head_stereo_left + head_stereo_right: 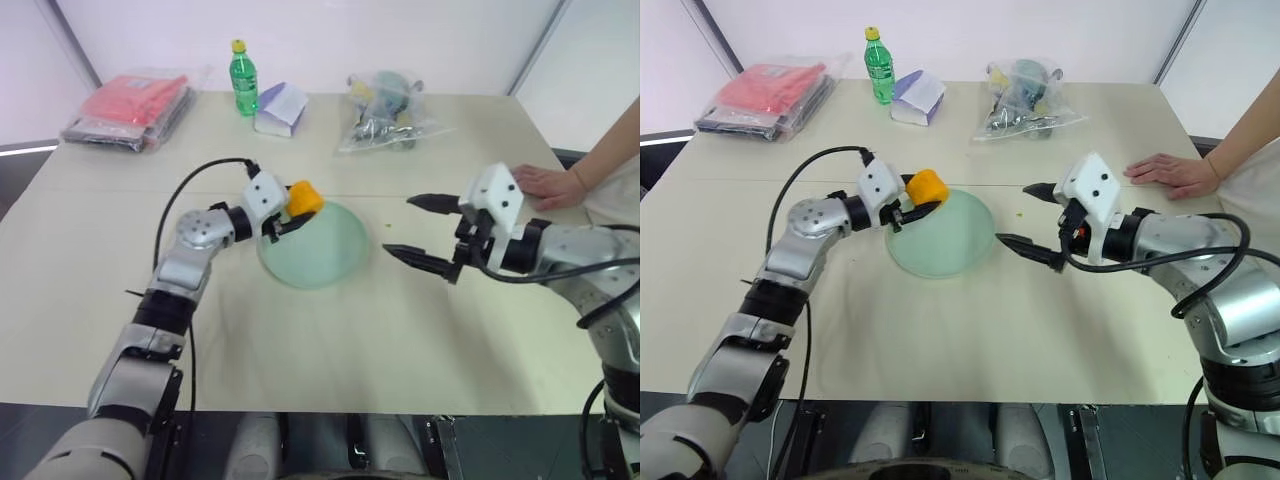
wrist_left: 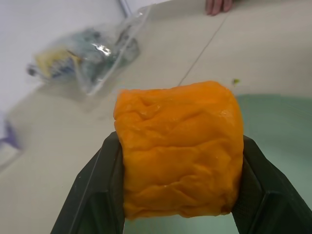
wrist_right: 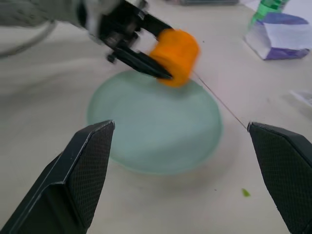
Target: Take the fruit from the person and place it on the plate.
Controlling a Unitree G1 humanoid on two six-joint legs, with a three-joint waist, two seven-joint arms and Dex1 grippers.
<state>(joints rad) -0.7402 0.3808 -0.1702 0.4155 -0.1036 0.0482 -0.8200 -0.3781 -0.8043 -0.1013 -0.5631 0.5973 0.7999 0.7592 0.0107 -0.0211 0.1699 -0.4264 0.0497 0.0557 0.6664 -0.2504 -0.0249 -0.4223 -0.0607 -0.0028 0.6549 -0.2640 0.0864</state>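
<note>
Left wrist view shows the left gripper (image 2: 178, 190) clamped on the orange fruit (image 2: 178, 148), one finger on each side. From the head camera, the fruit sits above the far left rim of the mint-green plate (image 1: 325, 250). The right gripper (image 1: 418, 230) hangs spread and empty beside the plate. Best to carry the fruit inward over the plate's middle, lower it close, then release so it does not roll off.

fruit (image 1: 304, 197): orange-yellow
plate (image 1: 325, 255): pale mint green
counter (image 1: 330, 340): cream
bottle (image 1: 243, 78): green, yellow cap
left tool (image 1: 282, 224): black fingers
</note>
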